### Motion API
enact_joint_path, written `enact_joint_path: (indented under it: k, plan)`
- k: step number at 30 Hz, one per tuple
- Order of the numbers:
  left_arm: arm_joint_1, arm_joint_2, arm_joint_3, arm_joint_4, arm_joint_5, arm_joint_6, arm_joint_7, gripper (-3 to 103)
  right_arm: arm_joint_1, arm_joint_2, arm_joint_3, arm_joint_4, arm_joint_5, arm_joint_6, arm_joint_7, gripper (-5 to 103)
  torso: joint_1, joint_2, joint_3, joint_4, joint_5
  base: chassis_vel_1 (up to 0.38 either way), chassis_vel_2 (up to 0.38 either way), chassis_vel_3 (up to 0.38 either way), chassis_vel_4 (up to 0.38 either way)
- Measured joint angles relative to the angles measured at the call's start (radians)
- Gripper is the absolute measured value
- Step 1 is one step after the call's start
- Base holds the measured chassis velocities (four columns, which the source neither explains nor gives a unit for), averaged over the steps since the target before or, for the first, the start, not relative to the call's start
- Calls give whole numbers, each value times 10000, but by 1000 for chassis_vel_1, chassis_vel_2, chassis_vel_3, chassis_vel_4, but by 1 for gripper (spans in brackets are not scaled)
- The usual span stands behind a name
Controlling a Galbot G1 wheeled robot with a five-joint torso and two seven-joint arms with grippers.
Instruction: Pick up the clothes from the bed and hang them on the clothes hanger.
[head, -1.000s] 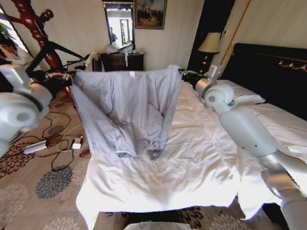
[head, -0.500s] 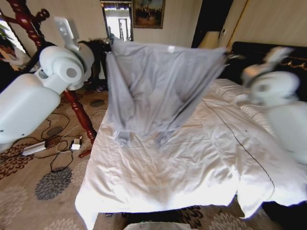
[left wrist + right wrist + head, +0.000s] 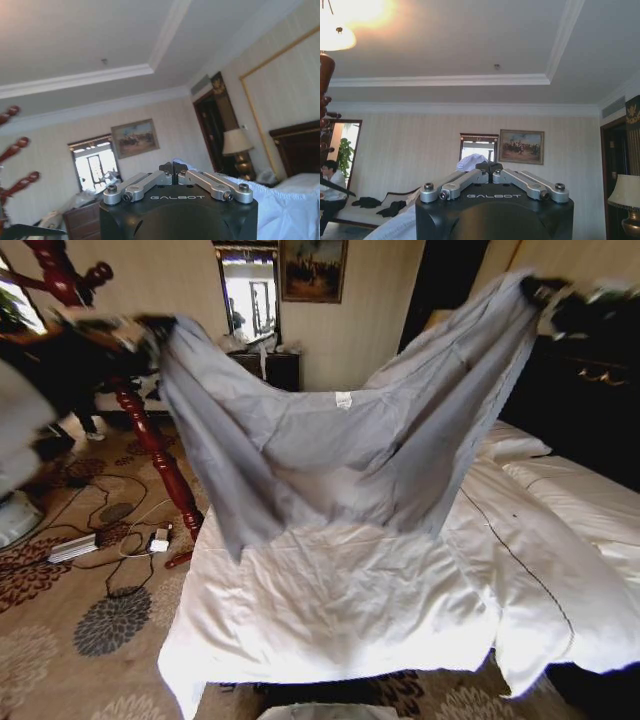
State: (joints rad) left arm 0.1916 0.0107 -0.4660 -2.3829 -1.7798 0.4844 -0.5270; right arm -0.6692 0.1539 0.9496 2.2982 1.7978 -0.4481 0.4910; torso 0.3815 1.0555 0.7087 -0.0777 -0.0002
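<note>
The clothes (image 3: 330, 450), a light blue-grey garment with a white label at the collar, hang stretched wide above the white bed (image 3: 350, 610). My left gripper (image 3: 150, 328) holds one top corner at the upper left. The other corner is held high at the upper right by my right gripper (image 3: 548, 288). In the left wrist view the gripper (image 3: 173, 167) is shut, with fabric (image 3: 280, 200) trailing from its tips. In the right wrist view the gripper (image 3: 489, 167) is shut on a fold of the clothes (image 3: 472, 161). The clothes hanger is partly in view at the left edge of both wrist views.
A red wooden coat stand (image 3: 150, 440) rises beside the bed's left edge. Cables and a power strip (image 3: 75, 545) lie on the patterned carpet. A dark dresser (image 3: 265, 365) stands at the far wall. The black headboard (image 3: 590, 390) is at the right.
Both arms have gone up and spread further apart. The clothes have risen with them, and the lower end has lifted off the sheet.
</note>
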Motion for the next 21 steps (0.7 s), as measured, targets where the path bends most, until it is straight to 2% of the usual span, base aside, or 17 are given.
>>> enact_joint_path:
  k: [5, 8, 9, 11, 13, 14, 15, 18, 19, 21]
  plan:
    - [-61, -31, -16, 242, -19, 181, -65, 0, 38, 8, 127, -107, 137, -71, 23, 0, 1, 0, 0, -1, 2, 0, 0, 0, 0]
    - [-88, -671, 960, 96, 733, 432, -397, 0, -446, 425, -354, -16, -631, -91, -110, 0, 1, -1, 0, -2, 0, 0, 0, 0, 0]
    - [-88, -671, 960, 96, 733, 432, -397, 0, -446, 425, -354, -16, -631, -91, -110, 0, 1, -1, 0, -2, 0, 0, 0, 0, 0]
    - [176, -1445, 1892, -71, 1726, 522, -633, 0, -1280, 767, -695, 9, -1687, 30, -357, 0, 5, -3, 4, 1, -2, 0, 0, 0, 0]
    - [531, -2212, 2470, -86, 2294, 592, -974, 0, -2227, 993, -916, -52, -2795, 198, -781, 0, 8, -5, 6, -4, 4, 0, 0, 0, 0]
    - [531, -2212, 2470, -86, 2294, 592, -974, 0, -2227, 993, -916, -52, -2795, 198, -781, 0, 8, -5, 6, -4, 4, 0, 0, 0, 0]
    - [687, -2615, 2766, 5, 2560, 640, -1056, 0, -2709, 1119, -1027, -111, -3337, 266, -1004, 0, 7, -5, 5, -5, 5, 0, 0, 0, 0]
    - [1004, -3534, 3677, 653, 3385, 744, -1052, 0, -3721, 1485, -1322, -459, -4822, 495, -1645, 0, 6, -5, 3, -6, -2, 0, 0, 0, 0]
    - [1004, -3534, 3677, 653, 3385, 744, -1052, 0, -3721, 1485, -1322, -459, -4822, 495, -1645, 0, 6, -5, 3, -6, -2, 0, 0, 0, 0]
    - [1367, -3928, 3959, 1161, 4017, 752, -845, 0, -3987, 1760, -1615, -793, -5374, 581, -1878, 0, 7, -6, 5, -1, 2, 0, 0, 0, 0]
